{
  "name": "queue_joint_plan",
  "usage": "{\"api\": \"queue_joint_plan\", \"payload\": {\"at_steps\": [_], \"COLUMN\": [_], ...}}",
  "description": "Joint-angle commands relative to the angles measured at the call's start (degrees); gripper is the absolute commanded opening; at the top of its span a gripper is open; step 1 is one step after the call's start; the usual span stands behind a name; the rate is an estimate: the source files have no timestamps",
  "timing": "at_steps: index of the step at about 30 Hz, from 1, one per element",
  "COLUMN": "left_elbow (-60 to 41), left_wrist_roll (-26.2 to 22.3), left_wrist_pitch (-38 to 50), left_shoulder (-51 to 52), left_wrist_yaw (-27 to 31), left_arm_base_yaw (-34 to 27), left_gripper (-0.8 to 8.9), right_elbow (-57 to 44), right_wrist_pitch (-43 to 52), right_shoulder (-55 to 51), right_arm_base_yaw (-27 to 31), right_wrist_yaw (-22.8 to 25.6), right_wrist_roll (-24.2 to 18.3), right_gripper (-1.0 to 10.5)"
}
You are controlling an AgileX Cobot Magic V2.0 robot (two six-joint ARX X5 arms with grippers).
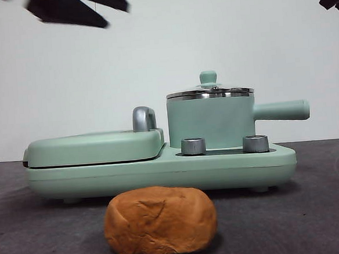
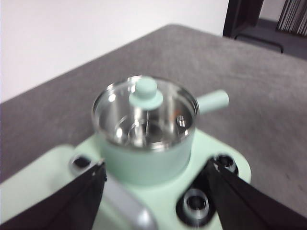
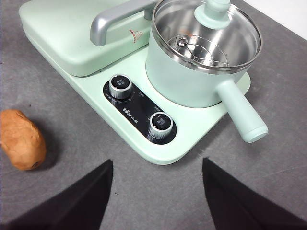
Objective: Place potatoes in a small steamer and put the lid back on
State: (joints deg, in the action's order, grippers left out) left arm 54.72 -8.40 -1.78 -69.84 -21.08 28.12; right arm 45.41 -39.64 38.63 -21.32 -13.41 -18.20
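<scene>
The large orange-brown lumpy potato lies on the dark grey table, in front of the flat mint green cooker base and apart from it. The small mint green cylindrical steamer pot stands on that base behind two steel dials, its straight handle pointing sideways. The round clear glass lid with its mint knob sits on the pot's steel rim. The left gripper hovers high up to the left of the lidded pot, jaws spread and empty. The right gripper hangs over the table just beside the base's dial edge, jaws likewise apart, holding nothing
</scene>
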Motion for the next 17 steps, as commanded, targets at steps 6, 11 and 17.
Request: {"api": "queue_joint_plan", "payload": {"at_steps": [6,11,17], "left_elbow": [7.3,15.6,24.9], "left_wrist_roll": [3.5,3.5,3.4], "left_wrist_pitch": [11.2,11.1,11.1], "left_shoulder": [-15.1,-24.2,-33.7], "left_wrist_yaw": [3.4,3.4,3.4], "left_arm_base_yaw": [3.8,5.6,7.2], "left_gripper": [3.38,3.38,3.38], "right_elbow": [1.2,1.2,1.2], "right_wrist_pitch": [0.6,0.6,0.6], "right_shoulder": [0.2,0.2,0.2], "right_arm_base_yaw": [-0.3,-0.3,-0.3], "right_wrist_yaw": [0.2,0.2,0.2], "right_wrist_roll": [1.3,1.7,1.7], "right_gripper": [3.0,2.9,2.9]}}
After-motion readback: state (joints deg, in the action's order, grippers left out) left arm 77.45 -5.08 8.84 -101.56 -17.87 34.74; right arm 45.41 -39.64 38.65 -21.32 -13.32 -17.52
